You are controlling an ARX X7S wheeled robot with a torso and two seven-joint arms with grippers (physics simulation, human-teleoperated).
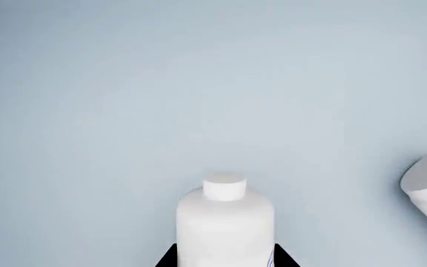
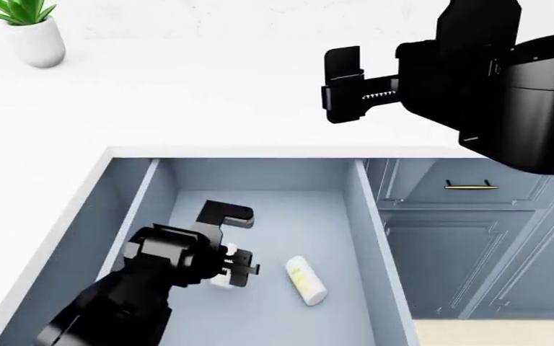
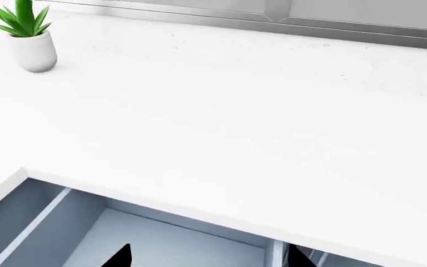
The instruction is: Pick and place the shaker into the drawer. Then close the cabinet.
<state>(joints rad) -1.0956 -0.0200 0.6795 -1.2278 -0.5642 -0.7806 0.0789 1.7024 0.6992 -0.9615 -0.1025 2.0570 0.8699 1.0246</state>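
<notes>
White counter (image 2: 257, 108) above the open drawer (image 2: 257, 216). Inside it, our left end effector (image 2: 231, 249) is clamped on the shaker (image 1: 224, 225). Our right end effector (image 2: 345, 85) hangs over the counter, jaws apart.

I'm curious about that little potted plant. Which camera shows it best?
The right wrist view: the potted plant is whole, leaves and white pot. The head view crops its leaves at the picture's edge. The left wrist view misses it.

Shaker (image 1: 224, 222): matt white, smooth, plastic-looking. Drawer (image 2: 257, 180): smooth matt pale blue-grey. Worktop (image 3: 221, 122): white, faintly speckled, stone-like. Handle (image 2: 470, 187): brass-coloured metal. Claws: matt black.
</notes>
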